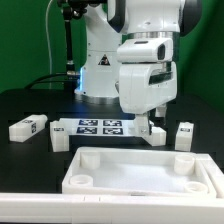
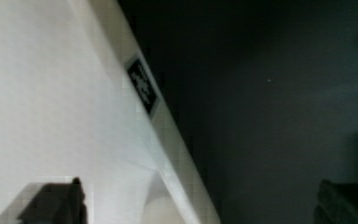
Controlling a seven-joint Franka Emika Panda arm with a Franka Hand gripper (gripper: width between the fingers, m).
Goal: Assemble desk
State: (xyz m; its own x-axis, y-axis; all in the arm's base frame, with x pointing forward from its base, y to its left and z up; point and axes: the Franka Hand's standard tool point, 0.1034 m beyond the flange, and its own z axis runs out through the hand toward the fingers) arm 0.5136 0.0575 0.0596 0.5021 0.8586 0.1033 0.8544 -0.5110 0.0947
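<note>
Desk is in loose parts. Top is a white rimmed tray lying flat on the dark worktop at 6 o'clock in the exterior view, open side up, with round sockets showing in its corners.

Leg lies on its side at 9 o'clock, with a tag on the face toward the camera. Second leg is just beside it toward centre, apart from the top. Third leg is at 3 o'clock, on its side with its tag facing up, just behind the top's far corner.

Marker board lies flat at centre behind the top, carrying two rows of tags. All tags are black-and-white square patterns, and no text is readable on any part.

Jaws are low over the worktop at 3 o'clock of the marker board, between it and the third leg. There's a small white bit at the tips, and it's the fourth leg.

In the wrist view the dark fingertips stand wide apart, clamped on nothing. A white part with one black tag runs in between them, close to one fingertip. Its edge is blurred, so I can't tell which part it is. Bare worktop fills the rest.

White glossy arm hangs at 12 o'clock, with a blue light at its base and a green backdrop behind.
</note>
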